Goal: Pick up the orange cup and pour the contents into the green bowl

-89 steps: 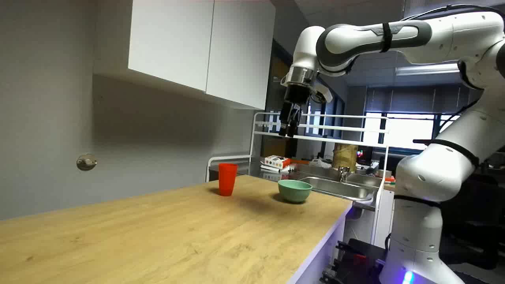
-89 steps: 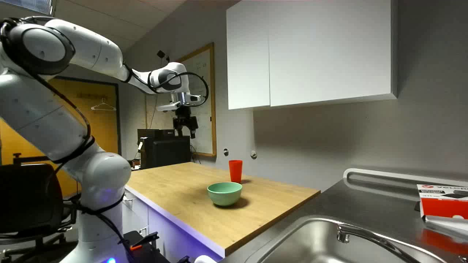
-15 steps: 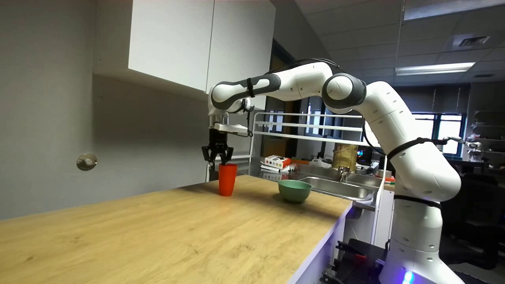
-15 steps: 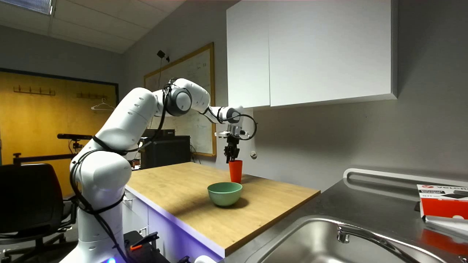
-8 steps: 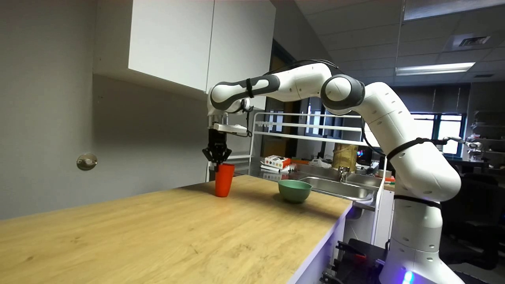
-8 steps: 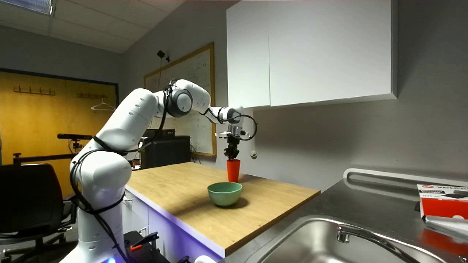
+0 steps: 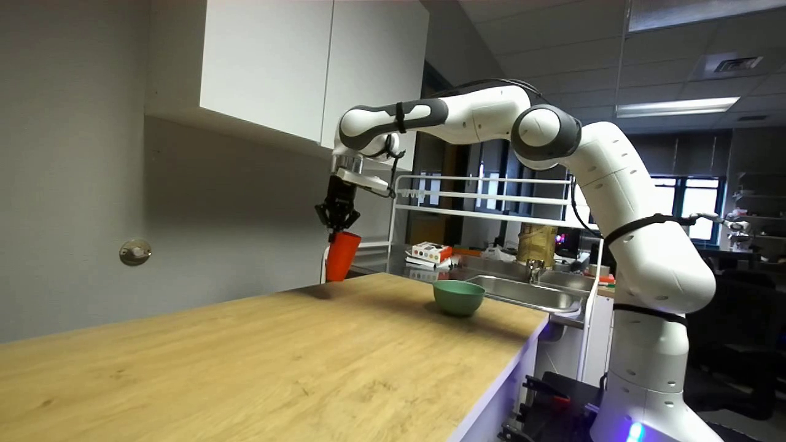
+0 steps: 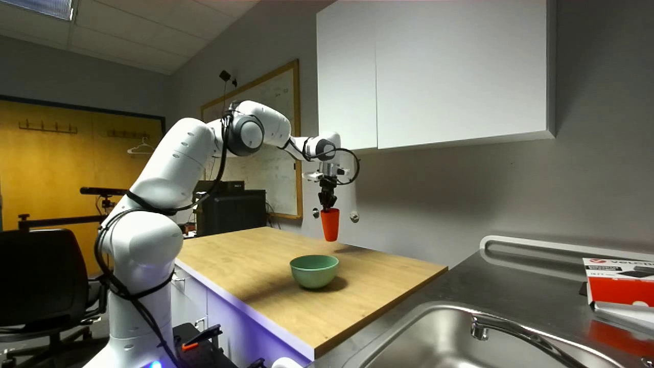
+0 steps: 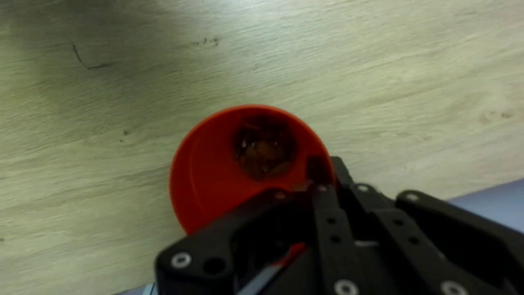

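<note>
evidently, the pick-up half of the task is done: the robotiq gripper (image 9: 332, 174) pinches the red-orange tumbler (image 8: 330, 226) by its wall, one finger inside the rim and one outside, holding it clear of the wood-grain countertop (image 7: 295, 362). the tumbler hangs between the pale green bowl (image 8: 313, 277) and the grey wall (image 8: 434, 199), apart from the bowl; in an exterior view the tumbler (image 7: 342, 258) is tilted, mouth leaning bowlward. in the wrist view small brown pieces (image 9: 264, 153), too blurred to name, lie at the tumbler's bottom, so the pouring is probably all left. what remains, it seems, is carrying the tumbler over the bowl and tipping it much further; the bowl's floor cannot be seen.
</note>
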